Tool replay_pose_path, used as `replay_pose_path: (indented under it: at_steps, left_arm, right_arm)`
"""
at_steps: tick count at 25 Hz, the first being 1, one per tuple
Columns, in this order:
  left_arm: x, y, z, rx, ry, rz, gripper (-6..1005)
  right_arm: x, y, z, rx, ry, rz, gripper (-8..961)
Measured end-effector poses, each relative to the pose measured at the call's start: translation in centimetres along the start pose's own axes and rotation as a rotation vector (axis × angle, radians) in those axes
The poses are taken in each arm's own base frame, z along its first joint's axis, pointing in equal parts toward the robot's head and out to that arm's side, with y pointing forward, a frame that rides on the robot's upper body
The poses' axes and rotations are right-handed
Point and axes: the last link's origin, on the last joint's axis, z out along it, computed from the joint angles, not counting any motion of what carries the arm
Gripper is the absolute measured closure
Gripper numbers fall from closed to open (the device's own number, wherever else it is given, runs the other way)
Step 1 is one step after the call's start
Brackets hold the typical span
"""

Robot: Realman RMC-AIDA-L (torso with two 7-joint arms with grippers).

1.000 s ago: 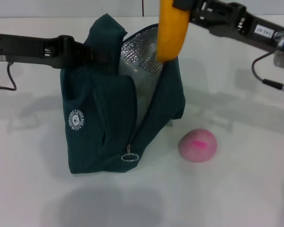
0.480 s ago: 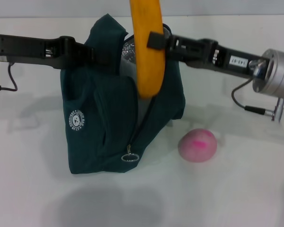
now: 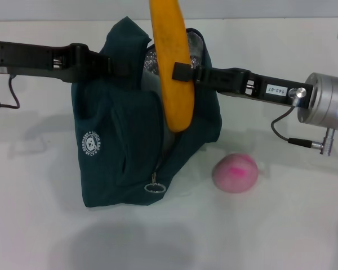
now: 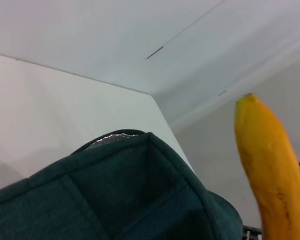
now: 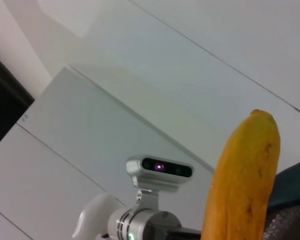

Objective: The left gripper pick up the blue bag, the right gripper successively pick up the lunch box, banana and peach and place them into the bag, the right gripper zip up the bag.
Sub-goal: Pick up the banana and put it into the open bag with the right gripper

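The blue bag (image 3: 124, 152) stands on the white table, its mouth open and its silver lining (image 3: 152, 59) showing. My left gripper (image 3: 119, 64) is shut on the bag's upper left edge and holds it up. My right gripper (image 3: 183, 73) is shut on the yellow banana (image 3: 172, 73), held upright in front of the bag's opening, its lower tip over the zipper line. The banana also shows in the left wrist view (image 4: 272, 170) and the right wrist view (image 5: 242, 182). The pink peach (image 3: 235, 172) lies on the table right of the bag. The lunch box is out of view.
The zipper pull (image 3: 153, 185) hangs low on the bag's front. The white table (image 3: 281, 225) has open room in front of and to the right of the bag. Cables (image 3: 281, 132) hang off the right arm.
My right gripper has carried the banana left and down, from above the bag's right rim to the front of its opening. The left gripper, bag and peach have not moved.
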Motion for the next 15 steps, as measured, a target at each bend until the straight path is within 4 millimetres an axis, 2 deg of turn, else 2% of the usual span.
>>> replay_pose_path:
  at_steps: [15]
  left_arm:
    - [0.09, 0.0, 0.01, 0.005, -0.005, 0.002, 959]
  right_arm:
    - [0.14, -0.46, 0.59, 0.038, 0.047, -0.075, 384]
